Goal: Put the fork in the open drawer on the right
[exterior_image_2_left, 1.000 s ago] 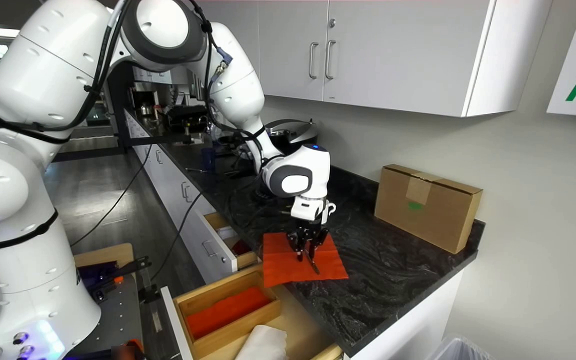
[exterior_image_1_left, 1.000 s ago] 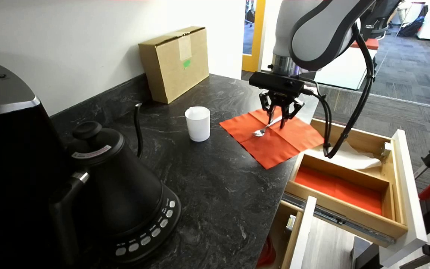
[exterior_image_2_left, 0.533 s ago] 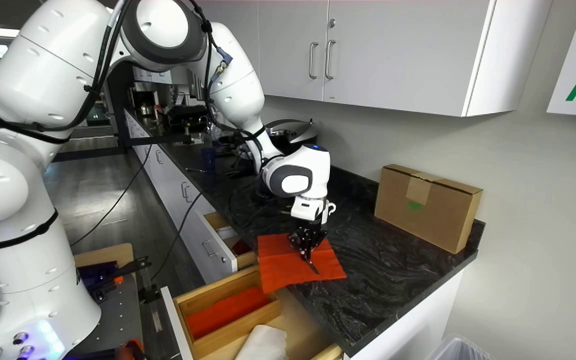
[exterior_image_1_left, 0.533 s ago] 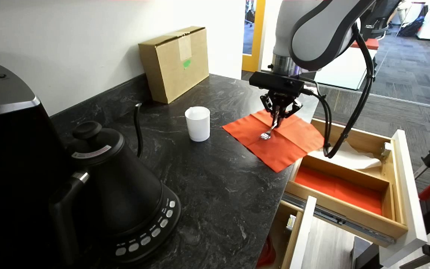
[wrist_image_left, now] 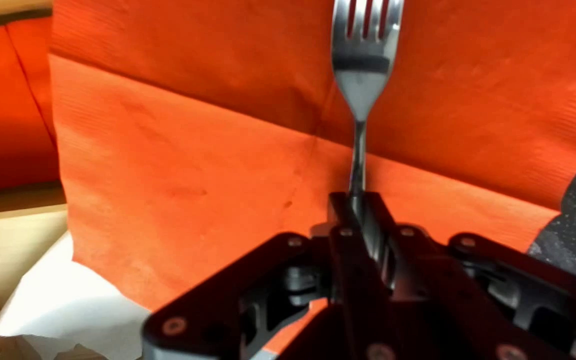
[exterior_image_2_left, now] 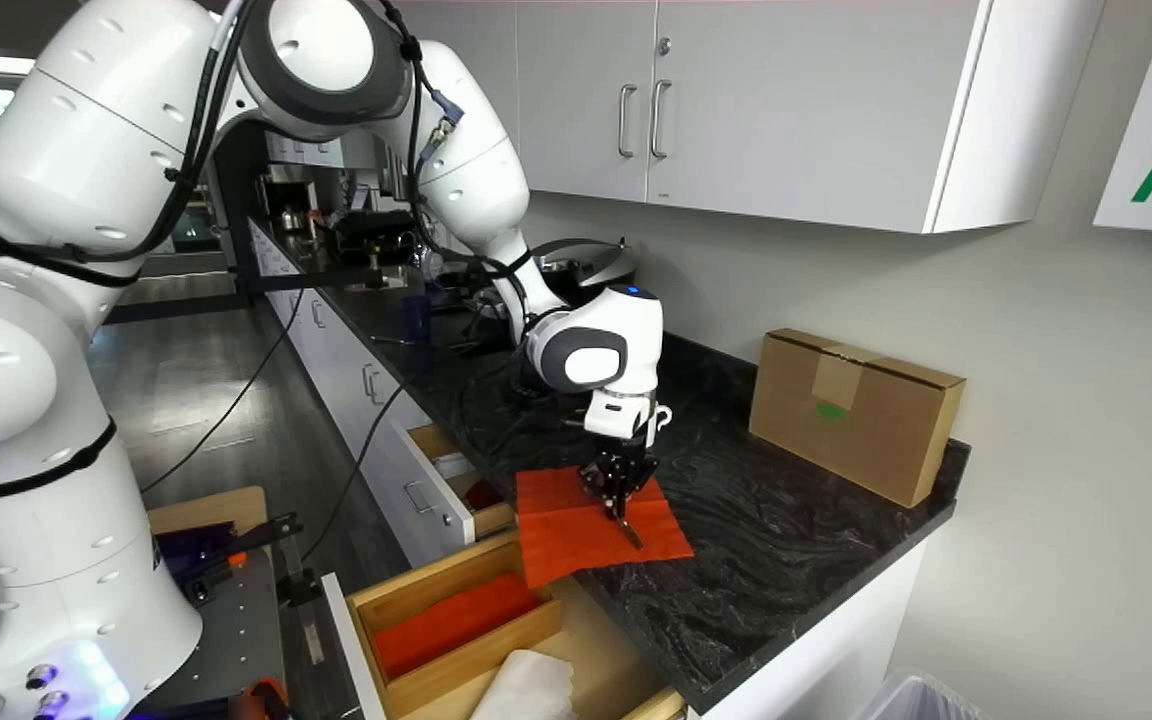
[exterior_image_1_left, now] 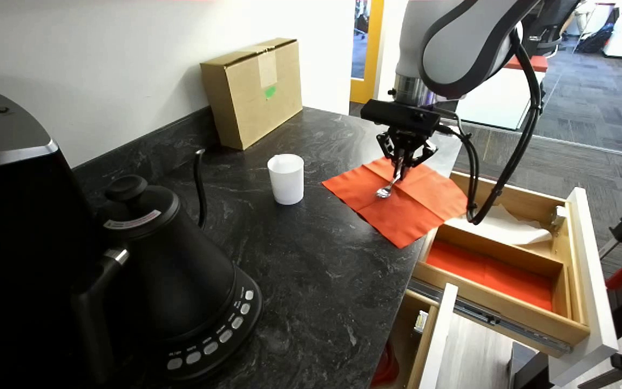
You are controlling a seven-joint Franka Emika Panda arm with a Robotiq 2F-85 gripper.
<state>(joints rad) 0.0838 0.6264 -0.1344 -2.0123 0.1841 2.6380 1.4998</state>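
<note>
The silver fork [exterior_image_1_left: 384, 192] is over the orange-red cloth [exterior_image_1_left: 419, 208] on the dark counter; it also shows in an exterior view [exterior_image_2_left: 630, 534] and in the wrist view [wrist_image_left: 363, 82]. My gripper [exterior_image_1_left: 400, 174], also in the wrist view [wrist_image_left: 357, 197], is shut on the fork's handle. The handle slopes up into the jaws and the tined head points away. I cannot tell whether the head touches the cloth. The open drawer [exterior_image_1_left: 505, 251] has pale wooden sides, a divider and an orange-red floor, below the counter edge; it also shows in an exterior view [exterior_image_2_left: 471, 655].
A white paper [exterior_image_1_left: 511, 227] lies in the drawer's other compartment. Another drawer [exterior_image_1_left: 435, 340] stands partly open beside it. A white cup [exterior_image_1_left: 287, 181], a black kettle [exterior_image_1_left: 170, 281] and a cardboard box [exterior_image_1_left: 262, 97] stand on the counter.
The jaws were open around the fork's handle and have shut on it. The fork has turned and tilted, and the cloth has shifted slightly. In the last half second the gripper rose very slightly.
</note>
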